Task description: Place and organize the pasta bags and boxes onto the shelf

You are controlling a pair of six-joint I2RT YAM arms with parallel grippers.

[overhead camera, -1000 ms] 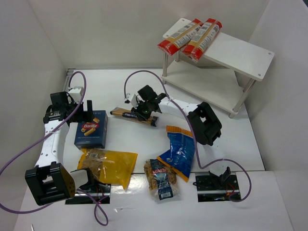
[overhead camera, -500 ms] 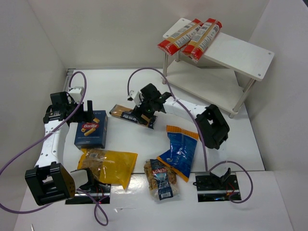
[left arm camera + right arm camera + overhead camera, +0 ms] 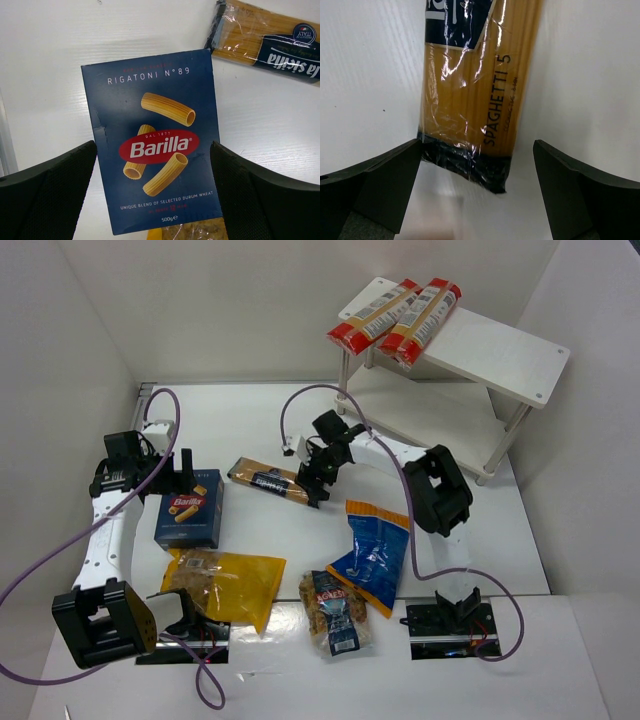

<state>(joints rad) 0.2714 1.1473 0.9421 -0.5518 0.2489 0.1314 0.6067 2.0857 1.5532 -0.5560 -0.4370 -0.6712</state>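
Spaghetti pack [image 3: 470, 115], glossy tan with navy end, lies flat.

shelf top [image 3: 490, 345] right half free | left end blocked: red-ended packs [image 3: 385, 308]

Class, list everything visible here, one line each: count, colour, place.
Shelf: 1, white, far right.
Red-ended packs: 2, red and tan, on shelf's top board.
Spaghetti pack: 1, tan and navy, table centre.
Barilla box: 1, dark blue, flat, left.
Yellow bag: 1, yellow, near left.
Blue bag: 1, blue with orange top, right of centre.
Small clear bag: 1, blue label, near centre.
Table: 1, white.
Cables: 2, purple, one per arm.
Left gripper: 1, black fingers, open over Barilla box.
Right gripper: 1, black fingers, open over spaghetti pack's end.
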